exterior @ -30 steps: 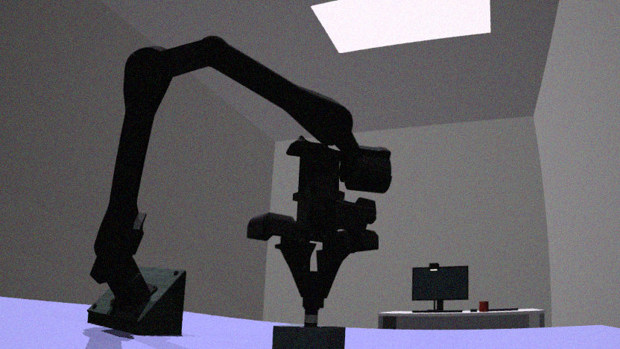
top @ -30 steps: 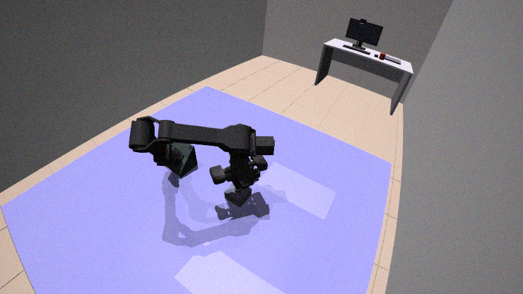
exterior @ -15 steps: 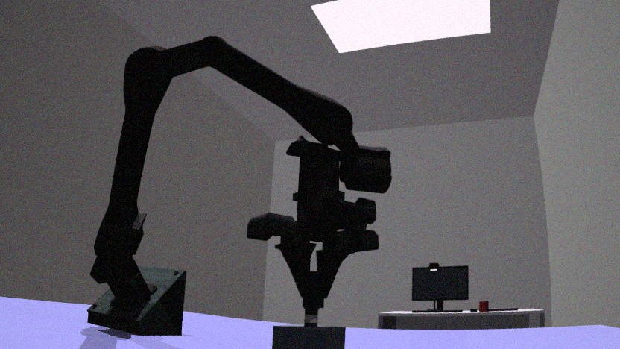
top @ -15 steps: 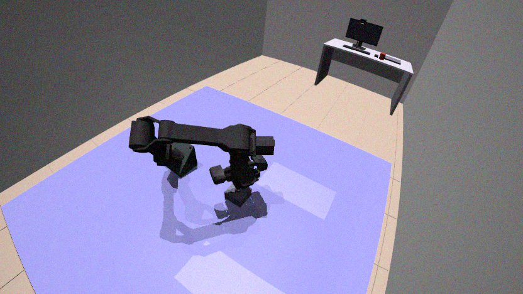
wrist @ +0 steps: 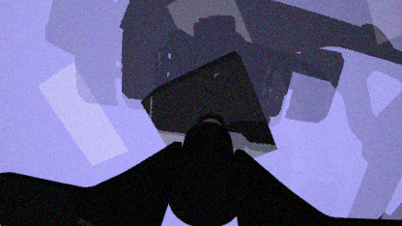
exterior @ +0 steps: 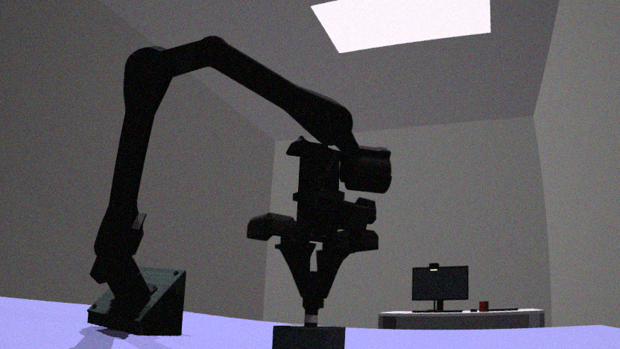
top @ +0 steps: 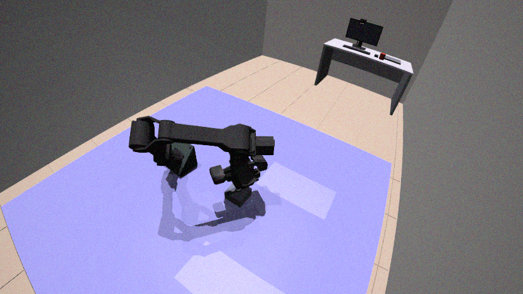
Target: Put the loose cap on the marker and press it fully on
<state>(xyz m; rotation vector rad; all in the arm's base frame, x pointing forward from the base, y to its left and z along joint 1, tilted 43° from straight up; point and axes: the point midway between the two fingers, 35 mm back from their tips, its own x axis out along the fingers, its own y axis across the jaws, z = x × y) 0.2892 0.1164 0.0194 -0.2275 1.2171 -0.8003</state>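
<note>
1. My black two-fingered claw (exterior: 313,299) (wrist: 208,153) points straight down, closed around the dark rounded marker cap (wrist: 208,169).
2. Marker, dark with a pale band (exterior: 311,318), upright in the holder; cap sits over its top, seemingly in line.
3. Dark angular holder block (top: 237,196) (exterior: 308,337) (wrist: 208,97) is right under me, on the surface, to the right of my base.
4. Done: cap picked up and brought onto marker. Seating depth unclear; can't tell if it has clicked.
5. Left, my judgement: finish the press if needed, let go, back off upward. Pulling away while gripping could drag the cap off.
6. Surface: pale violet-blue (top: 109,204) (exterior: 234,332) (wrist: 29,39), with arm shadows and bright light patches.
7. Room: grey walls, pale plank floor (top: 351,105). Far right, white-topped desk (top: 334,43) (exterior: 461,321) with black monitor (top: 363,32) (exterior: 440,283) and small red cup (top: 382,56) (exterior: 484,306).
</note>
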